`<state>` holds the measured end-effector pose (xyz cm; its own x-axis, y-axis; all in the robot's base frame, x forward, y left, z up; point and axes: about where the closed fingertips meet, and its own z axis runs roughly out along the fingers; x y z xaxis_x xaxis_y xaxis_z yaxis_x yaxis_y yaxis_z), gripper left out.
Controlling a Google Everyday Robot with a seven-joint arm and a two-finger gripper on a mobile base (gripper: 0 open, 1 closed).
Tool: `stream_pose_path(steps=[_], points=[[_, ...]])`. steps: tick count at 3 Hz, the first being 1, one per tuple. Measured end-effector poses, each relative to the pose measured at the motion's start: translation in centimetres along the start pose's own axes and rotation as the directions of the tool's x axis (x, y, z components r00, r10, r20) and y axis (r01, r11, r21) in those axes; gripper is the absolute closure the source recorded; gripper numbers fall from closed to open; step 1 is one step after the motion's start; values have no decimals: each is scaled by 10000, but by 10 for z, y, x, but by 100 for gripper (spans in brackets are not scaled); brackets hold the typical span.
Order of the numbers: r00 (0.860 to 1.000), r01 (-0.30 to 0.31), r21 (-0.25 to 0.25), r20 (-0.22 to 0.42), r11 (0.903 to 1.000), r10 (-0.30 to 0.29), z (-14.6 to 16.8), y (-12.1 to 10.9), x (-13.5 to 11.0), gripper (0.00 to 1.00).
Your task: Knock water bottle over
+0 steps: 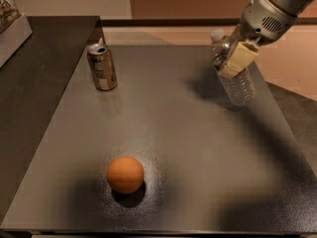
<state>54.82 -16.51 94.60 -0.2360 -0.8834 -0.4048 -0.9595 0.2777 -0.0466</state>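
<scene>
The gripper (237, 59), with its pale yellow padded tip, is at the far right corner of the dark grey table (188, 148), hanging from a thick grey robot arm (270, 14) that comes in from the upper right. The yellow tip lies against the upper half of the small clear ribbed plastic water bottle (238, 87), just under its neck, and it covers a part of the bottle from my side. The gripper is closed, but whether it is holding the bottle, I cannot tell from here. The water bottle is not upright. It is tilted, with its white cap pointing toward the far edge and a little to the left, while its bottom is lower down and close to the right edge of the table. A dark shadow of the arm falls on the table to the left of the bottle. Well apart from it, near the far left corner, a gold-brown metal soda can (102, 67) stands upright with an opened top. A round orange ball-like object (125, 174) lies near the front edge, somewhat left of the middle, far from both the can and the bottle.
</scene>
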Motion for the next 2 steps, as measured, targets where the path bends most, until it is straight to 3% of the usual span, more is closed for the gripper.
stream_pose_path(steps=[1, 2], points=[[9939, 581, -323, -922, 9978, -608, 11, 18, -3, 100], [9791, 1120, -685, -1631, 9913, -1219, 25, 31, -9, 82]])
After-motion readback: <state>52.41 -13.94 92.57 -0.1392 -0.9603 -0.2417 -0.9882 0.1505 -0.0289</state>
